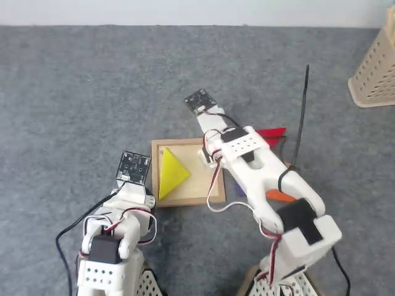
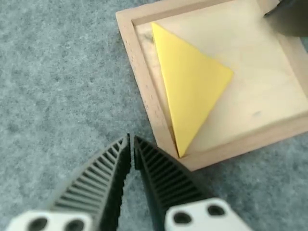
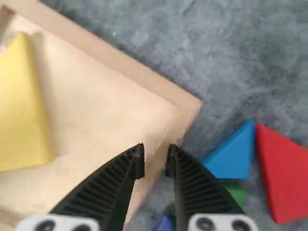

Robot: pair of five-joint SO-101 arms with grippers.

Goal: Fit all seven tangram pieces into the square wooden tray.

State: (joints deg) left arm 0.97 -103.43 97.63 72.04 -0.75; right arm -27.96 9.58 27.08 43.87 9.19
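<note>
tray [image 1: 185,202] sits mid-table holding only the large yellow triangle [image 1: 170,172], long side near one wall at a slight slant, likely to keep the rest free. the right gripper [image 3: 155,161], empty and narrowly parted, hangs over the opposite rim beside the crowded red triangle [image 3: 281,178], blue triangle [image 3: 233,154] and green piece [image 3: 236,195]; the left gripper [image 2: 131,144], all but closed on nothing, hangs off the tray's near corner.

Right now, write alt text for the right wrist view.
The gripper, slightly open, hangs over the rim of the tray. A yellow triangle lies in the tray; a blue piece, a red piece and a green piece lie outside.
</note>
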